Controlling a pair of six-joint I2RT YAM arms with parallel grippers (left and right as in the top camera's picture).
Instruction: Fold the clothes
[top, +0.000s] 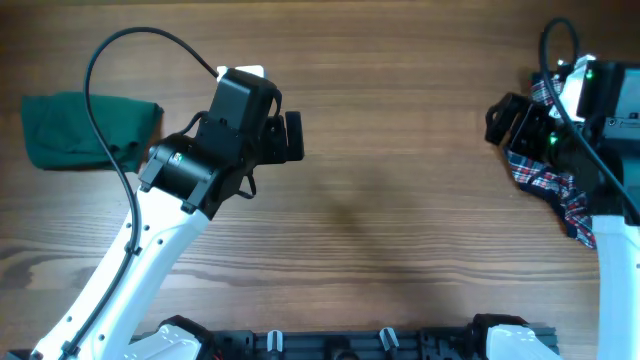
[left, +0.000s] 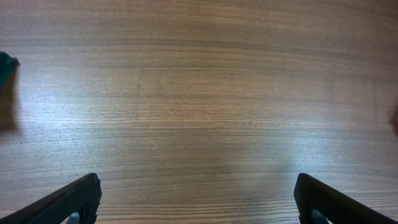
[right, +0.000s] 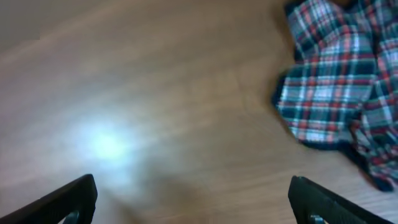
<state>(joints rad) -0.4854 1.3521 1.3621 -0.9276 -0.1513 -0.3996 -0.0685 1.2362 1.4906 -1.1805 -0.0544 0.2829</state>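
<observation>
A dark green folded garment (top: 85, 132) lies at the far left of the wooden table; only a sliver of it (left: 6, 64) shows at the left edge of the left wrist view. A navy-red-white plaid garment (top: 548, 178) lies crumpled at the far right, partly hidden under the right arm, and shows at the upper right of the right wrist view (right: 339, 87). My left gripper (top: 290, 137) is open and empty over bare wood, right of the green garment. My right gripper (top: 505, 118) is open and empty, just left of the plaid garment.
A small white object (top: 243, 72) shows behind the left arm's wrist. A black rail (top: 350, 343) runs along the table's near edge between the two arm bases. Bare wooden tabletop (top: 390, 150) lies between the grippers.
</observation>
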